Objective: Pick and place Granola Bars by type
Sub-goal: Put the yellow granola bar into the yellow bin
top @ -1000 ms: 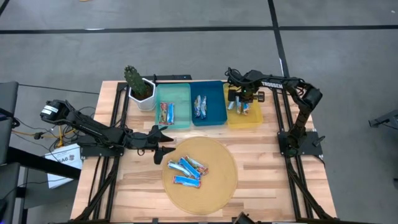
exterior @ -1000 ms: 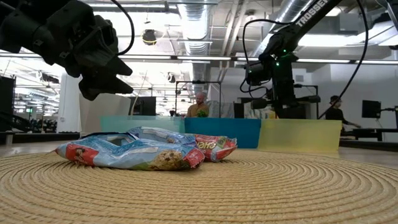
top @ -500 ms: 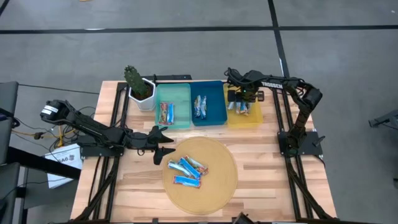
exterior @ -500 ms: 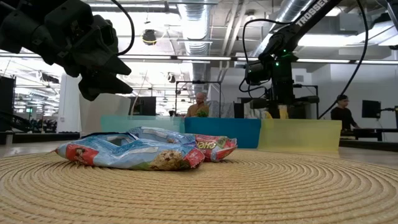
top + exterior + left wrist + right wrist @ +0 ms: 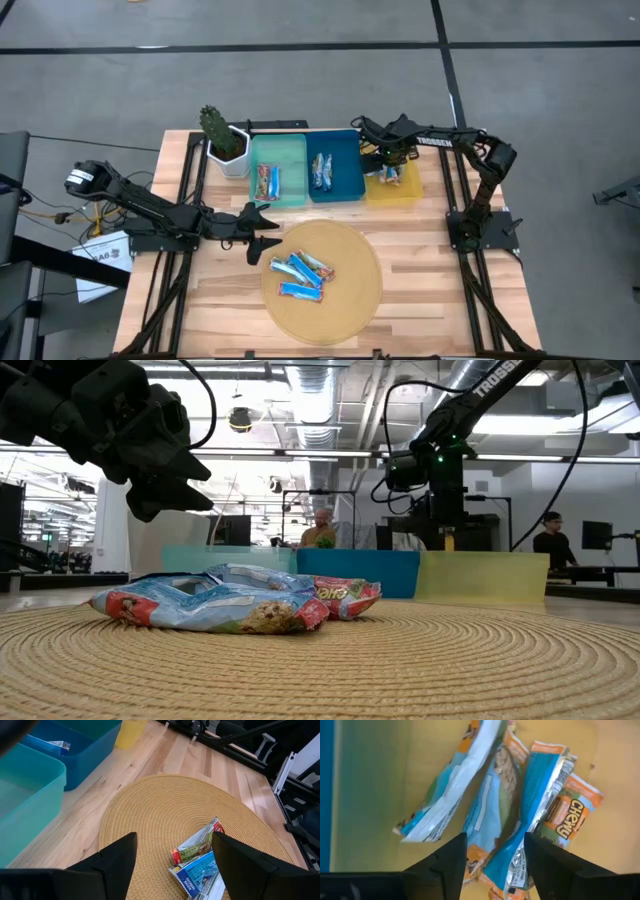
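Several Granola Bars (image 5: 300, 272) lie in a loose heap on a round woven mat (image 5: 345, 300); in the low view the heap (image 5: 230, 605) is blue-white with a red-ended bar behind. My left gripper (image 5: 272, 228) hovers open at the mat's left edge, above and left of the heap (image 5: 200, 860). My right gripper (image 5: 492, 865) stands open over the yellow tray (image 5: 405, 190), above several blue-and-orange bars (image 5: 520, 810) lying flat on its floor. Two bars lie in the teal tray and two (image 5: 320, 170) in the blue tray.
The teal tray (image 5: 290, 150), blue tray (image 5: 345, 150) and yellow tray stand side by side along the far edge. A potted cactus (image 5: 218, 135) stands left of them. Bare wooden tabletop (image 5: 420, 260) lies right of the mat. People show in the room behind the table.
My right gripper has opened over the yellow tray and shifted a little toward the table's left. The bars in the tray lie flat beneath it. My left gripper and the heap on the mat have kept still.
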### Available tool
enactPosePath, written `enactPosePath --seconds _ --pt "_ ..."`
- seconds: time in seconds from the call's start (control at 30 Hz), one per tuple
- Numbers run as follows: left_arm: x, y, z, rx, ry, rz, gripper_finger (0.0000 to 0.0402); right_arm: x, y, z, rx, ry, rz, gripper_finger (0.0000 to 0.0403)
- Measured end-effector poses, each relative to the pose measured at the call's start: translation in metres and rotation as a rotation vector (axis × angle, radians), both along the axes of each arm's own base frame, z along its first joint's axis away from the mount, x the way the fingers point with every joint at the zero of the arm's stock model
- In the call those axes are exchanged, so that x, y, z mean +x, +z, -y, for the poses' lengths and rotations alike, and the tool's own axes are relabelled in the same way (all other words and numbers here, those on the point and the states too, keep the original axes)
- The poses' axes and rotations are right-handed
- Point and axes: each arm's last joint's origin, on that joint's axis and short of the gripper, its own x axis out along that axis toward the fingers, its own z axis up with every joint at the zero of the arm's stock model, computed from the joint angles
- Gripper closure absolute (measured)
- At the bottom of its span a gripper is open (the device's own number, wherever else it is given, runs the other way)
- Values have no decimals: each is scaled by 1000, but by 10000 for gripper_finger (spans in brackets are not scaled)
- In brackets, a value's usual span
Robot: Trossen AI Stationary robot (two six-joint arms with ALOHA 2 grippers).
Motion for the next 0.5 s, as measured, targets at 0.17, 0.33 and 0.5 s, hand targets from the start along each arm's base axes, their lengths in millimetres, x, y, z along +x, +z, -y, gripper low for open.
enactPosePath --seconds 0.17,0.33,0.5 --pt "0 0 0 0 0 0 152 7 8 -13 -45 144 -19 219" --pt "0 0 0 1 0 0 152 13 28 -31 -109 335 10 222" --pt "0 0 0 1 0 0 152 18 56 -56 -196 553 75 222"
